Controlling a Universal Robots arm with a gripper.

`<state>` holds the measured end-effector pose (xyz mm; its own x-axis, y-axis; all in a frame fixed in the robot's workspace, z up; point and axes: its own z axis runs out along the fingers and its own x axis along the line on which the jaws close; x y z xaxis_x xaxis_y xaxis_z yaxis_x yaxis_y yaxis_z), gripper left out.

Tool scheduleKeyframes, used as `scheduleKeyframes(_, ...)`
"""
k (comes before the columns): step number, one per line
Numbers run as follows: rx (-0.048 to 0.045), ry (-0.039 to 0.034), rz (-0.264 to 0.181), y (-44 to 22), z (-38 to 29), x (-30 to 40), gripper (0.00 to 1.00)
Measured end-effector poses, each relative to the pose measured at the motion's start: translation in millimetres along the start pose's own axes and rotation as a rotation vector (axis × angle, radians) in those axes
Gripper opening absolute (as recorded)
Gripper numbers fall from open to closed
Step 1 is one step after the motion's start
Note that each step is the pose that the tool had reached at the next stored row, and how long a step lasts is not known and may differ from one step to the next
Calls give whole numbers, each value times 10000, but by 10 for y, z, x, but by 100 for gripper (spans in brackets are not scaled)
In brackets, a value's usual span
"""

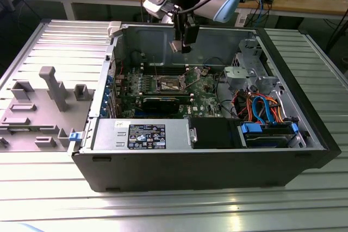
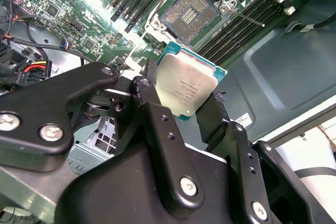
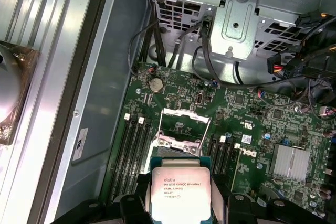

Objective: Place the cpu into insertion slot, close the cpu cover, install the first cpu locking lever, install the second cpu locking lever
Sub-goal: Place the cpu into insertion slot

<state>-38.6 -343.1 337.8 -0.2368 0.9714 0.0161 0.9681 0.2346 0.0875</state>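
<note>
Cpu point(image 2: 186, 85) pinched by its edges in the gripper point(image 2: 181, 98) hangs well above the uncovered insertion slot point(image 2: 190, 14)

**Held chip partly covered, socket detail too small**

In the first wrist view the cpu point(image 3: 180, 195) is cut off by the picture's edge, and black fingers point(image 3: 131, 205) cover its two side edges. In the second wrist view the fingers point(image 2: 157, 124) pinching it hide its nearer corners. In the exterior view the insertion slot point(image 1: 169, 83) is too small to tell its metal parts apart.
</note>
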Motion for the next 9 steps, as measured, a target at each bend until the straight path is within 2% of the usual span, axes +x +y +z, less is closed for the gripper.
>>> scheduleKeyframes(9,-2,-12,134,-5,43,-1,54)
